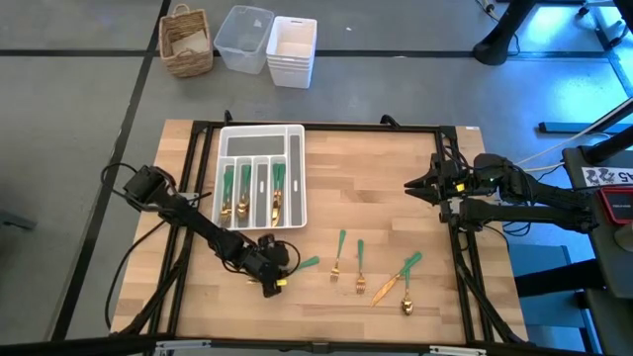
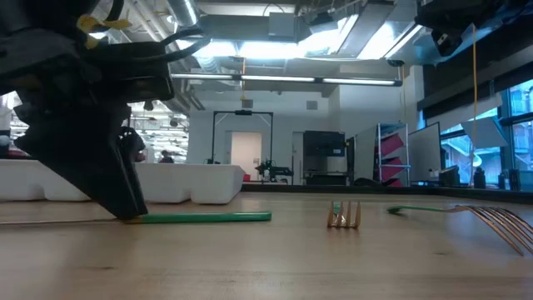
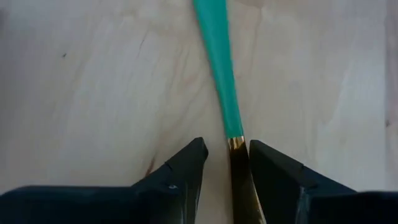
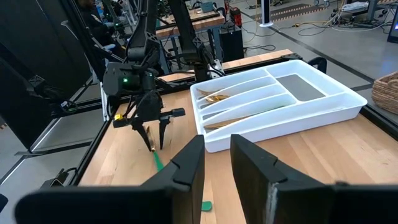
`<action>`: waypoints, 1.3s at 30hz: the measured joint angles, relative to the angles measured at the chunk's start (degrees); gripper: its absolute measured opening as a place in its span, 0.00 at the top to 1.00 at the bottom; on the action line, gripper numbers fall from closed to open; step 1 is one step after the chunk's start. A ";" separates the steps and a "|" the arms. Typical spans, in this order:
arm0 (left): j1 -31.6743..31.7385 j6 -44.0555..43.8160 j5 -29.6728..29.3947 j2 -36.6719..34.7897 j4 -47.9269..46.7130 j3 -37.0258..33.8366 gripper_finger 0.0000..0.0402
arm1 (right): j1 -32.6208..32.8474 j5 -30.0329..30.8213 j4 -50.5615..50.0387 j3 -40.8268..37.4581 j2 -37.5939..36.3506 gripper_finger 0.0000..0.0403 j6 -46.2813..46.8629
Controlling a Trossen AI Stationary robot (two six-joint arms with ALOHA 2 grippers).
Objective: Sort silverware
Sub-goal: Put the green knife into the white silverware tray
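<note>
A piece of silverware with a green handle [image 1: 308,263] and a gold head lies flat on the wooden table near its front edge. My left gripper [image 1: 274,284] stands open over its gold neck [image 3: 236,163], slanting down, one finger on each side. The handle [image 2: 208,217] reaches out beyond the fingers along the table. Several more green-handled pieces [image 1: 360,269] lie loose to the right. Others lie in the slots of the white tray [image 1: 259,144]. My right gripper [image 1: 413,185] waits open above the table's right side, holding nothing. My left gripper has the gold neck [image 3: 239,155], just below the green handle, in the gap between its open fingers. The fingers slant down from above and lie along the piece. One finger [image 3: 273,171] stands right against the neck; I cannot tell whether it touches. The piece lies on the table.
A wicker basket [image 1: 186,42], a clear bin [image 1: 243,38] and a white bin [image 1: 292,51] stand on the floor beyond the table's far edge. Bare wood lies between the tray and the right arm. Two forks [image 2: 343,217] [image 2: 491,221] lie ahead in the low view.
</note>
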 joint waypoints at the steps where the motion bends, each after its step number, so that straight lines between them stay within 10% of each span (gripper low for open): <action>1: 0.00 -1.40 -0.10 -0.02 -1.00 0.06 0.69 | 0.00 0.01 0.00 0.00 0.00 0.80 0.00; 39: 0.09 3.60 -0.96 3.00 -2.09 0.74 0.78 | -0.01 0.01 0.00 0.00 0.00 0.80 0.00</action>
